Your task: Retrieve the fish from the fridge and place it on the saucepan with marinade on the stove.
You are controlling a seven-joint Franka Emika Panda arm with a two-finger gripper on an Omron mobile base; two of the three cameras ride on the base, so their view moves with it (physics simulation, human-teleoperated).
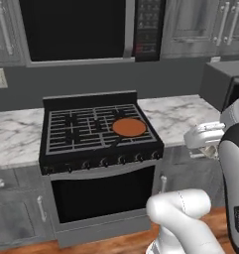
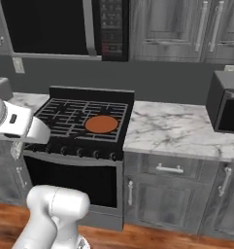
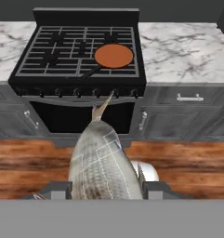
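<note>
In the hand view my gripper (image 3: 106,189) is shut on the fish (image 3: 103,160), a pale grey speckled body whose thin tail points toward the stove (image 3: 48,60). I hold it out in front of the range, above the wooden floor. The saucepan with marinade (image 3: 113,55) sits on the stove's right front burner, its flat orange-brown inside bare and its dark handle pointing toward the front left. Both base views show the pan (image 1: 129,127) (image 2: 101,124) on the grates, with my white hand to the right of the stove (image 1: 91,149) in the left view. The fridge is out of view.
A black microwave (image 1: 76,30) hangs above the range. Marble counter (image 2: 176,129) runs along both sides, with a dark boxy appliance (image 2: 227,104) at the far right. Grey cabinets (image 3: 187,116) flank the oven door, and wooden floor (image 3: 20,162) lies below.
</note>
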